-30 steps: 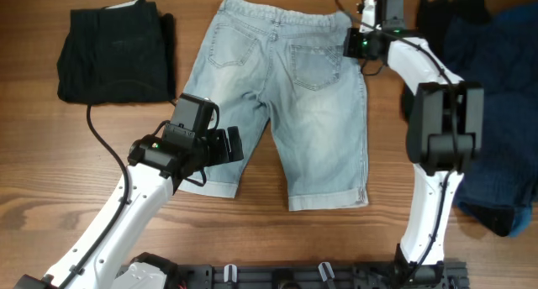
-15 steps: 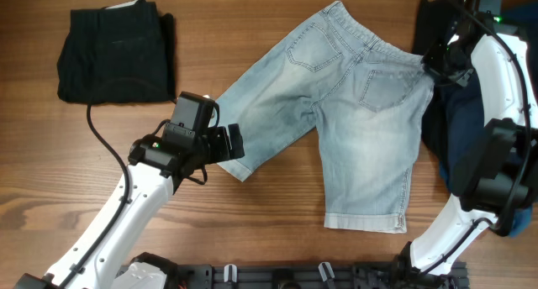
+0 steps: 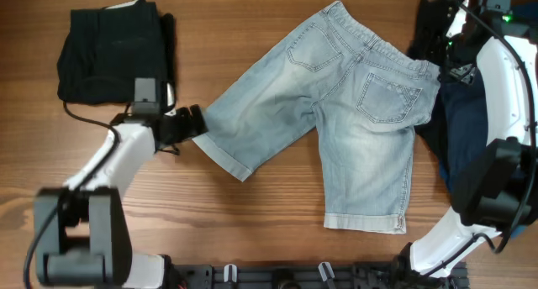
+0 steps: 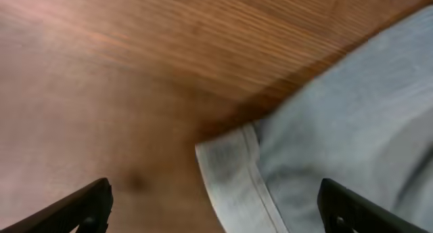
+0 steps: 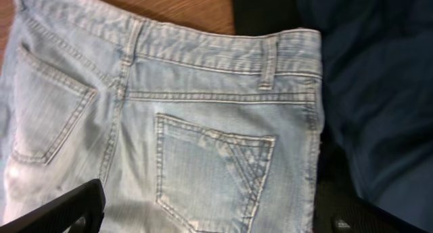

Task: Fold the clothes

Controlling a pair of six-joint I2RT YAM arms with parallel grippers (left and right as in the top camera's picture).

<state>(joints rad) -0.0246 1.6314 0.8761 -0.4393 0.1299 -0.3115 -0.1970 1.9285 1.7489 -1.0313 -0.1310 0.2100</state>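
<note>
The clothes are faded light-blue denim shorts lying flat and skewed on the wooden table, back pockets up, waistband at the upper right. My left gripper is open and low at the hem corner of the left leg. That corner lies between its fingertips, which do not grip it. Open too, my right gripper hovers over the waistband's right end. The right back pocket lies below it, with nothing held between the fingers.
A folded black garment lies at the back left. A pile of dark blue and black clothes fills the right edge, partly under the shorts' waistband corner. Bare wood shows in front of the shorts.
The right gripper dragged the shorts right and turned them, then opened and let go of the waistband. The left arm swung left and low to the left leg's hem.
</note>
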